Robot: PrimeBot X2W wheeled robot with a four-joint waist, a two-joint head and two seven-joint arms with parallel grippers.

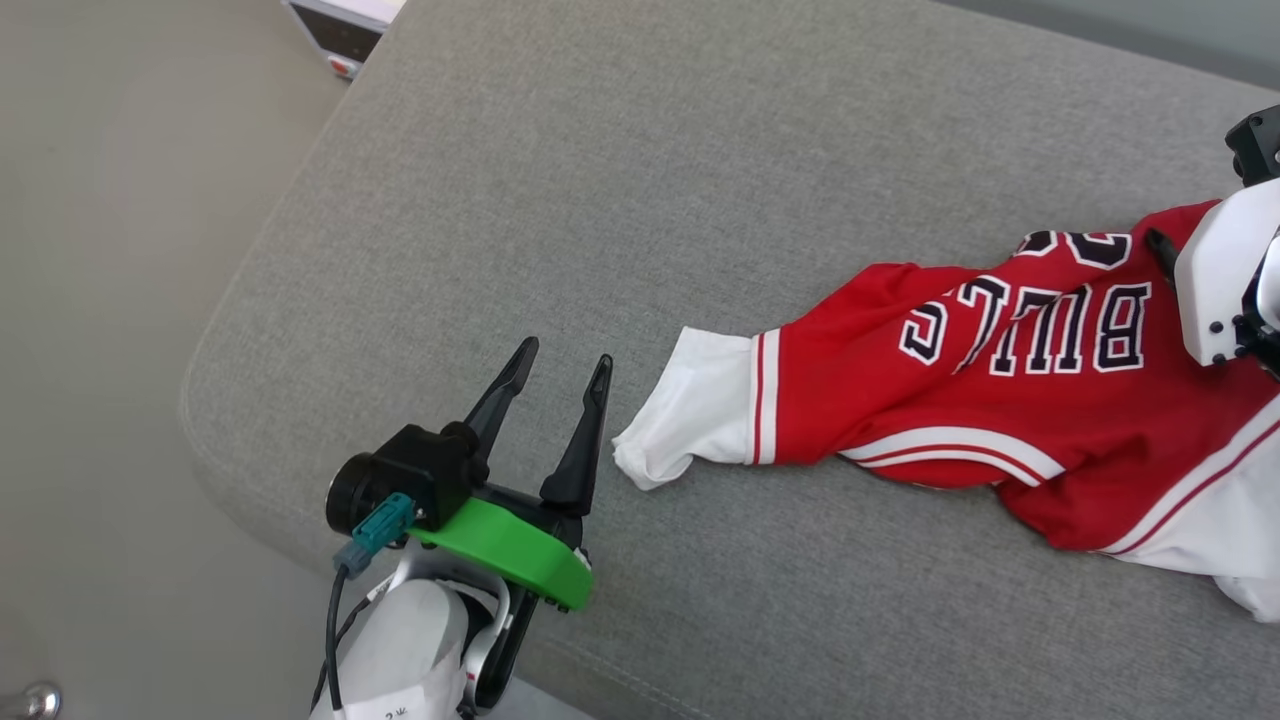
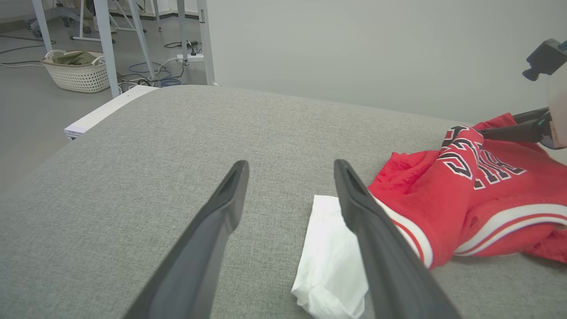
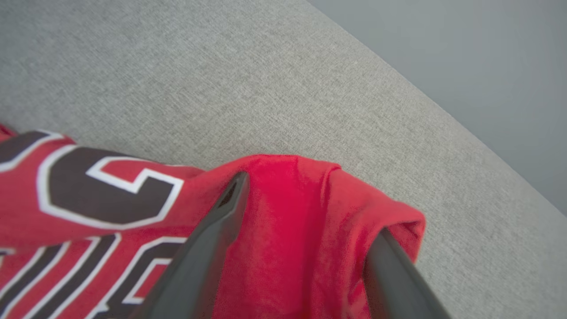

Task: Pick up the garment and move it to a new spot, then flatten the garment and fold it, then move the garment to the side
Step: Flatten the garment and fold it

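Note:
The garment [image 1: 880,400], a red jersey with black "BULLS" lettering and white-striped trim, lies rumpled on the right of a grey cushion [image 1: 600,200]. Its white sleeve [image 1: 690,405] points left. My left gripper [image 1: 565,352] stands open and empty just left of that sleeve. In the left wrist view the sleeve [image 2: 330,248] lies partly behind the right finger of the left gripper [image 2: 291,164]. My right gripper [image 3: 310,204] is at the garment's [image 3: 292,221] far edge with its fingers spread wide. A red fold lies loose between them and covers the right fingertip.
The cushion's rounded edge drops to pale floor [image 1: 110,300] on the left. A white device [image 1: 335,30] sits beyond the far left corner. A white basket [image 2: 77,71], metal table legs [image 2: 104,40] and cables stand on the floor farther off. A grey wall [image 2: 376,48] backs the cushion.

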